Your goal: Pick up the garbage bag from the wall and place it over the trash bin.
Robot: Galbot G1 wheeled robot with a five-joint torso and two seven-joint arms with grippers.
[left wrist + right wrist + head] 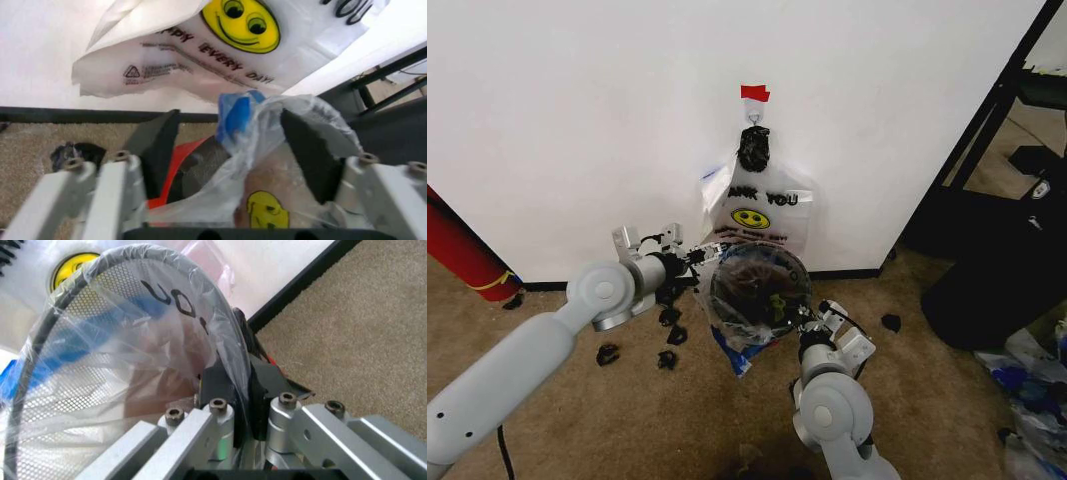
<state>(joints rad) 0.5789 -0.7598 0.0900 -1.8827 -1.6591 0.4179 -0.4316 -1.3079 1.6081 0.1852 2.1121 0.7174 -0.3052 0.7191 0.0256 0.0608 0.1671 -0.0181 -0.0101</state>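
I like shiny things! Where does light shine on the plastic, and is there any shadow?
Right wrist view: light glints off the bag stretched over the bin. Head view: the hanging bag casts a faint shadow on the wall.

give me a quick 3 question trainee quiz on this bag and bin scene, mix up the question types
1. True or false: a garbage bag hangs from the hook on the wall.
2. Multiple choice: the right gripper is
A. open above the carpet
B. shut on the trash bin's rim and the plastic over it
C. holding the red cylinder
3. Short answer: what lies between the left gripper's open fingers?

Key:
1. True; it hangs under the red tape patch.
2. B
3. A bunched, blue-tinted part of the bag draped over the bin; the fingers have not closed on it.
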